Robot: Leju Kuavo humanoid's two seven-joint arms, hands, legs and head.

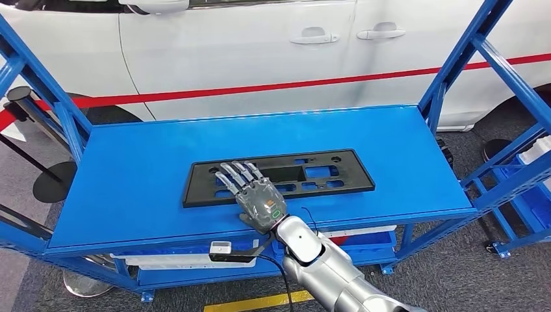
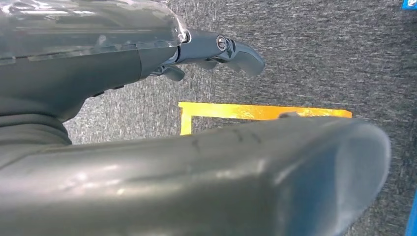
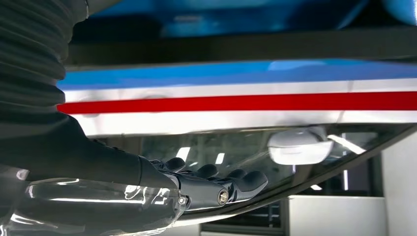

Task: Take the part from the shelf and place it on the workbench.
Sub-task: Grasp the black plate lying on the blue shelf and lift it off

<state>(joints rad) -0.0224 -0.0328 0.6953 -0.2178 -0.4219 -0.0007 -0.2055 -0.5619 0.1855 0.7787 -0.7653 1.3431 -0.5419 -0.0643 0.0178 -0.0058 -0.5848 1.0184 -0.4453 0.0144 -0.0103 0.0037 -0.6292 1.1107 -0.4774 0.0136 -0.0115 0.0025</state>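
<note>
The right hand [image 1: 255,195] is seen in the head view held palm down in the air above the near left part of the part [image 1: 279,177], its fingers [image 1: 235,174] stretched forward and slightly spread over the black surface. No grip is made: the fingers are held out above the part, apart, with nothing clasped between them. In the right wrist view the same fingers [image 3: 231,183] are seen extended side by side.

The silver right arm [image 1: 331,266] is brought in from below, behind the hand, with a cable running along it.

The part is a long, flat black panel with several cut-outs, through which the blue beneath it is seen. It is laid flat on the shelf [image 1: 130,188], stretching away from the hand to the right, roughly along the near edge. The blue shelf top is framed by slanted blue posts [image 1: 455,65] on either side of the hand.

Beyond the shelf, past the fingertips, a white car [image 1: 260,45] with two door handles is parked behind a red barrier belt. Below the hand, lower tiers holding white items are seen under the shelf top.

The left hand [image 2: 216,51] is seen in the left wrist view above grey carpet [image 2: 319,59] and a yellow floor mark [image 2: 255,112]; its fingers are held apart and nothing is held.
</note>
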